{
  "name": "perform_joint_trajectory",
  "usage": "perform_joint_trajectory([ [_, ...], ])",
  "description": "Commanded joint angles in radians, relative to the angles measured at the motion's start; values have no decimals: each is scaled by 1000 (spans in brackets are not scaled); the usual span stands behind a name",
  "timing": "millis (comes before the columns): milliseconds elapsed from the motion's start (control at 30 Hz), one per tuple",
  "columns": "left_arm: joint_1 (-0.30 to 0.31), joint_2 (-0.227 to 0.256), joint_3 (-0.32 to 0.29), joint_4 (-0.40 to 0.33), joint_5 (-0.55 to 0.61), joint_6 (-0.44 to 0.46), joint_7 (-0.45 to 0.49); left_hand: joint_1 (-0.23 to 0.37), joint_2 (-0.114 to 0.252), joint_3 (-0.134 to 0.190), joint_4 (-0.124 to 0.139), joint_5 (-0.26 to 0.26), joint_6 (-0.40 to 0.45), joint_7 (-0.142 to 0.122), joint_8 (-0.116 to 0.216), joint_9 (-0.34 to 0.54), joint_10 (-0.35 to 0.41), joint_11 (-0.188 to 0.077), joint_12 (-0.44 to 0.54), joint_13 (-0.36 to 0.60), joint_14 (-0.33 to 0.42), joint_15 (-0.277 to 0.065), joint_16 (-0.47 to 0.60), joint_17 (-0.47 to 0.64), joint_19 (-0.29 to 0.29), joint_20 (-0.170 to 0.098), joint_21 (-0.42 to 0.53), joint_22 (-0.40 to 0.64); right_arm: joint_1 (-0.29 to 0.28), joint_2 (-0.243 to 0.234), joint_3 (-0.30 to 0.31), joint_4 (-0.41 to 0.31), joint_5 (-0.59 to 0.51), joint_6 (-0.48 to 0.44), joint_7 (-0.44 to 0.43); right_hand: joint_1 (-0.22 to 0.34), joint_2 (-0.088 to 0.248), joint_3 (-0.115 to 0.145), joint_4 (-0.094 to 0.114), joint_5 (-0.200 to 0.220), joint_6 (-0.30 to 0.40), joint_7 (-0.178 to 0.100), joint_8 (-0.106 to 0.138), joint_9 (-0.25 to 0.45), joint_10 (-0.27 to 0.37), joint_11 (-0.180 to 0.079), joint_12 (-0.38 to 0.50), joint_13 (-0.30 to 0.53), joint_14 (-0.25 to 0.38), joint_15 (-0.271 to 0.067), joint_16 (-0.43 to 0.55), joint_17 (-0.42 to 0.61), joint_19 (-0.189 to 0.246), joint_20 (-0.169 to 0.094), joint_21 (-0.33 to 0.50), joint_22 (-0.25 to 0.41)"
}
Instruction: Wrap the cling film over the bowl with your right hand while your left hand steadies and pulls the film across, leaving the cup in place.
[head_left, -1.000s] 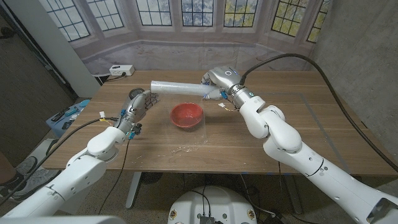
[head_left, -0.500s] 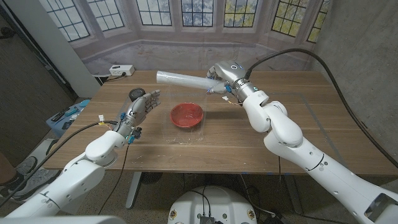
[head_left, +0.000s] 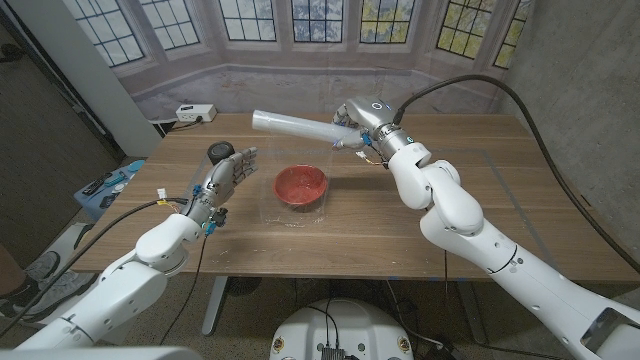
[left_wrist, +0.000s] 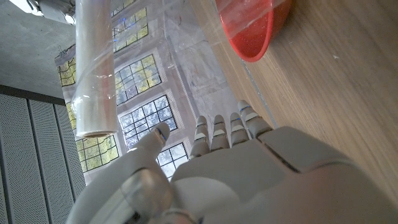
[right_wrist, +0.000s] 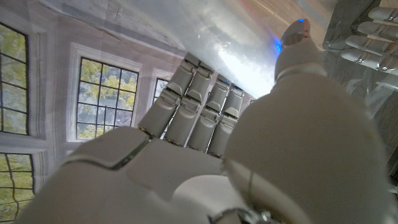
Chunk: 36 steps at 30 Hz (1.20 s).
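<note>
The roll (head_left: 295, 125) is gripped above the bowl (head_left: 301, 185) by the right hand (head_left: 352, 128); the left hand (head_left: 228, 172), beside it, is open. The film (head_left: 290, 165) could be torn if pulled unsteadied.

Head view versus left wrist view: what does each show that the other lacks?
Head view alone: the right hand holding the cling film roll above the table, and the dark cup behind the left hand. Left wrist view alone: a close look at the film sheet hanging from the roll toward the table. Both: the roll, the red bowl and the left hand.
</note>
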Motion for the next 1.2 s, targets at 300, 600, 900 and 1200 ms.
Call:
perform_joint_trajectory([
  [300, 94, 19, -35, -6, 1, -56, -58, 31, -38, -5, -55, 6, 2, -6, 2, 0, 8, -12, 2, 2, 7, -11, 2, 1, 13, -6, -2, 0, 40, 61, -33, -12, -34, -111, 59, 210, 224, -3, 2, -7, 29, -29, -4, 5, -8, -2, -6, 4, -6, -62, 6, 6, -3, -70, 9, 2],
  [600, 138, 9, -53, 4, 24, -93, -60, 70, -94, -28, -139, 5, 4, -29, 4, -3, 17, -35, 1, -1, 25, -31, 3, 1, 49, -13, 5, -1, 58, 87, -41, 4, -11, -143, 56, 210, 227, -6, 3, -10, 29, -27, -5, 6, -11, -5, -8, 5, -8, -62, 6, 8, -1, -70, 11, 2],
  [900, 114, -12, -37, 28, 41, -95, -51, 124, -118, -48, -205, 5, 16, -19, 7, -3, 57, -35, 11, -1, 97, -39, 16, 3, 144, 4, 29, 3, 74, 94, -47, 9, 21, -164, 45, 211, 229, -9, 3, -11, 31, -27, -6, 6, -11, -4, -10, 5, -8, -63, 7, 11, 3, -68, 14, 2],
  [1200, 97, -15, -29, 35, 33, -54, -31, 248, -127, -39, -233, 10, 50, -4, 18, -3, 110, -37, 23, 1, 182, -49, 25, 4, 221, 10, 44, 7, 85, 90, -51, 2, 59, -174, 29, 213, 230, -12, 2, -12, 31, -22, -8, 7, -9, -2, -11, 5, -8, -63, 8, 13, 5, -69, 16, 1],
])
